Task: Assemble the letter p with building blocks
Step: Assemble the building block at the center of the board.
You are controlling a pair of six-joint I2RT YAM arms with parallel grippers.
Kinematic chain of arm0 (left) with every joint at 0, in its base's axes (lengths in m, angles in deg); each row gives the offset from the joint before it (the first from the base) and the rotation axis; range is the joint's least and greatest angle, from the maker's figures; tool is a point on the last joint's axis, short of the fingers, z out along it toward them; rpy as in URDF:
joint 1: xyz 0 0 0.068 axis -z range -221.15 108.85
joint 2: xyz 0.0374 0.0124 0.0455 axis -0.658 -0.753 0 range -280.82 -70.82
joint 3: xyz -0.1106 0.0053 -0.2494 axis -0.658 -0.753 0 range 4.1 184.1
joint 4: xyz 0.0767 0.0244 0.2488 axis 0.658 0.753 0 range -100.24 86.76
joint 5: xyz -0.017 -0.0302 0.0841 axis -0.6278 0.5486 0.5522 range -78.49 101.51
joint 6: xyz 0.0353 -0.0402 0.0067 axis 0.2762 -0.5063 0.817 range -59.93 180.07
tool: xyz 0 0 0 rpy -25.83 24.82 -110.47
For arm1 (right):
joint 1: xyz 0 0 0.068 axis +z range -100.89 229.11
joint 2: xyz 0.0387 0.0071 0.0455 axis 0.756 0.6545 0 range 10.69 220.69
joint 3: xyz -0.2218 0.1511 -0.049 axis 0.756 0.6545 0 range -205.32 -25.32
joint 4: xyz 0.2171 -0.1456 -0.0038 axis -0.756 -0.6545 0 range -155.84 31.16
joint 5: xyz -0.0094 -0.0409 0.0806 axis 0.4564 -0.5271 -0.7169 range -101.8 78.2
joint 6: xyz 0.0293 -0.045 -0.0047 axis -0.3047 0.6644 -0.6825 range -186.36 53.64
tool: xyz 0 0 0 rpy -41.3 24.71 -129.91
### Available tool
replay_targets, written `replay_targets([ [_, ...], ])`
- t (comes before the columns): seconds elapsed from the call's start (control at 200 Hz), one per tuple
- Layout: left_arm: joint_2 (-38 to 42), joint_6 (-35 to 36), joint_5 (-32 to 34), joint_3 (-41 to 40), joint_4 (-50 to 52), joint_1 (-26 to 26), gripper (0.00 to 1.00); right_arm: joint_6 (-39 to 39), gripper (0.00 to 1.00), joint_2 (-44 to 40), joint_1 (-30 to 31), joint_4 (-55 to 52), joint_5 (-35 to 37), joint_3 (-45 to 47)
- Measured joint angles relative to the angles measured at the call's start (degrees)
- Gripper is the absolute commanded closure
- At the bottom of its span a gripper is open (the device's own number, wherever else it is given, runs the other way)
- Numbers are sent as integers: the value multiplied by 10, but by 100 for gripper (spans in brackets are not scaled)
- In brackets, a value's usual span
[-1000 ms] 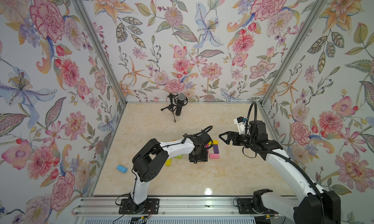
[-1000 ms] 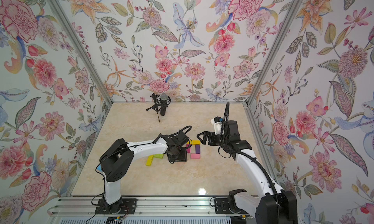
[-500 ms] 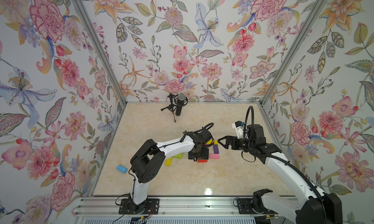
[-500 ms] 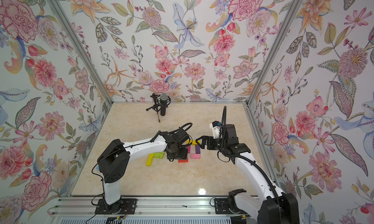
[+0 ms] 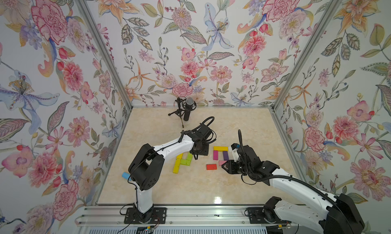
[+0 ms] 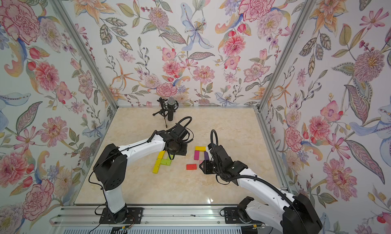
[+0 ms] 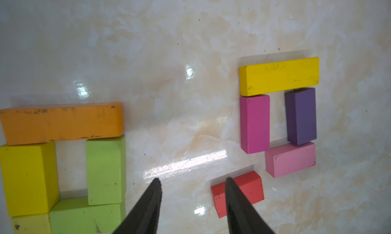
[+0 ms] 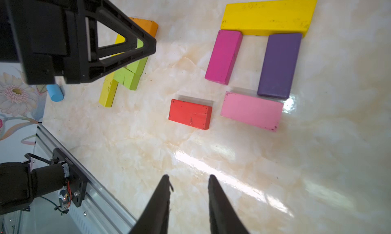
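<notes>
The red block [image 8: 190, 114] lies flat and loose on the table [image 8: 232, 190], just beside the pink block [image 8: 251, 111]. It looks light, stiff and smooth, so I would pinch its long sides. The left gripper [image 7: 193, 179] and the right gripper [image 8: 188, 175] both stand partly open and empty.

Red block [image 5: 211, 167] lies alone on the table [image 5: 190, 186] — right gripper [image 5: 224, 167] just beside it, seemingly overlapping a pink block [image 5: 221, 162].

Bright, even overhead light leaves glare streaks on the glossy table [image 8: 211, 165]; wrist-view edges look soft.
</notes>
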Motion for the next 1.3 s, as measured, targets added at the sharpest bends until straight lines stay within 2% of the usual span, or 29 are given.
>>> replay_targets([
  [0.06, 2, 5, -2, -22, -19, 1, 62, -17, 100, 9, 20, 9, 15, -1],
  [0.16, 3, 11, -10, -61, -35, 1, 75, -35, 100, 37, 40, 29, 26, -1],
  [0.275, 4, 23, -21, -91, -48, 1, 79, -51, 100, 80, 49, 53, 28, -1],
  [0.39, 7, 29, -28, -101, -61, 1, 84, -59, 100, 116, 54, 68, 30, -2],
  [0.615, 35, 35, -50, -108, -99, 3, 100, -69, 100, 164, 63, 95, 31, -9],
  [1.011, 32, 35, -72, -122, -136, 16, 100, -76, 100, 244, 68, 126, 24, -16],
  [1.301, 10, 35, -88, -129, -146, 27, 100, -75, 100, 251, 67, 127, 24, -19],
])
